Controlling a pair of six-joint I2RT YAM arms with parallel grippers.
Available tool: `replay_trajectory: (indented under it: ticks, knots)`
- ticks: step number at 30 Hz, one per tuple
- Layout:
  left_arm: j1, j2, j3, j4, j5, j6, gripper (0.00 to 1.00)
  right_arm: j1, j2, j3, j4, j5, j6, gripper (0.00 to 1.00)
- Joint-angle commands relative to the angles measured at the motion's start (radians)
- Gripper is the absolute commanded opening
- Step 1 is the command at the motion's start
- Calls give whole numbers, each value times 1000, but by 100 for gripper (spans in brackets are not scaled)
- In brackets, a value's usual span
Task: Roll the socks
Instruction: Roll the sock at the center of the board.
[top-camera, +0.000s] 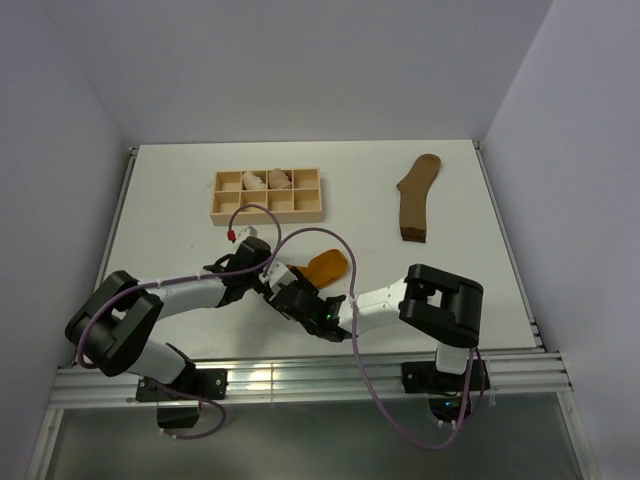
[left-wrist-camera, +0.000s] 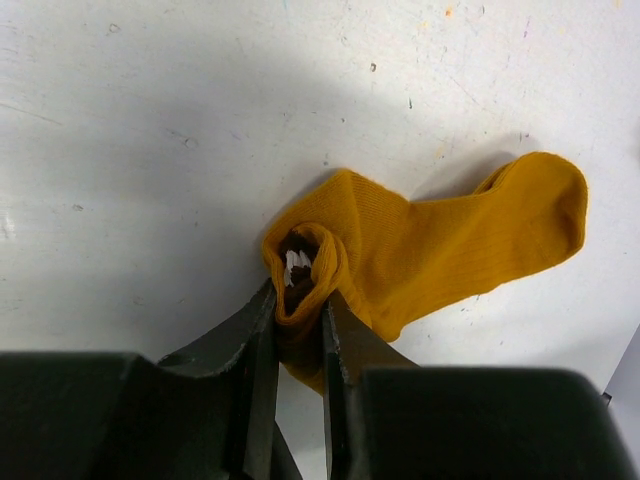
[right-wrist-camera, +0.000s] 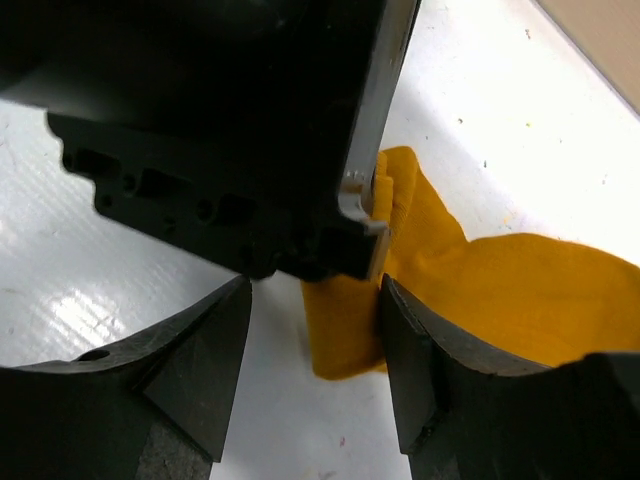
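Observation:
The mustard-orange sock (top-camera: 328, 266) lies near the table's front middle, its cuff end rolled up. My left gripper (left-wrist-camera: 298, 305) is shut on that rolled end, where white and brown cuff stripes peek out of the fold; the rest of the sock (left-wrist-camera: 470, 235) lies flat to the right. My right gripper (right-wrist-camera: 312, 345) is open just under the left gripper's body, and the rolled end (right-wrist-camera: 345, 335) sits between its jaws, against the right finger (right-wrist-camera: 415, 350). The olive-brown sock (top-camera: 418, 195) lies flat at the back right, away from both grippers.
A wooden compartment tray (top-camera: 225, 210) stands at the back centre-left with pale pinkish rolled bundles (top-camera: 266, 180) in it. Both arms meet close together in front of the tray (top-camera: 285, 290). A cable loops above them. Walls enclose the table on three sides.

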Motion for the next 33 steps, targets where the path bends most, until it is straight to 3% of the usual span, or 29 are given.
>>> replay_trajectory:
  ticks: [1, 5, 6, 12, 16, 17, 21, 25, 29, 33]
  knots:
    - [-4, -21, -13, -51, 1, 15, 0, -2, 51, 55, -22, -34, 14, 60]
    - [-4, -35, -16, -57, 1, 6, 1, -16, 76, 57, -38, -34, 56, 50]
    - [-4, -39, -19, -55, 1, 0, 2, -19, 80, 63, -48, -26, 65, 42]
    - [-3, -50, -30, -42, 11, -24, 9, -31, 103, 74, -103, -29, 125, 14]
    - [-1, -70, -45, -45, -15, -58, 27, -48, 71, 55, -127, -76, 183, 3]
    - [0, -88, -56, -43, -29, -75, 37, -53, 57, 46, -138, -93, 195, 1]
    - [16, -143, -82, -48, -58, -109, 55, -83, 33, 33, -176, -153, 268, 0]
    - [27, -202, -102, -49, -95, -133, 63, -122, -16, 0, -177, -222, 344, 0]
    - [30, -262, -134, -16, -97, -138, 63, -171, -68, -55, -137, -284, 372, 0]
    - [33, -234, -76, 3, -54, 7, 58, -180, -89, -81, -106, -314, 332, 0]
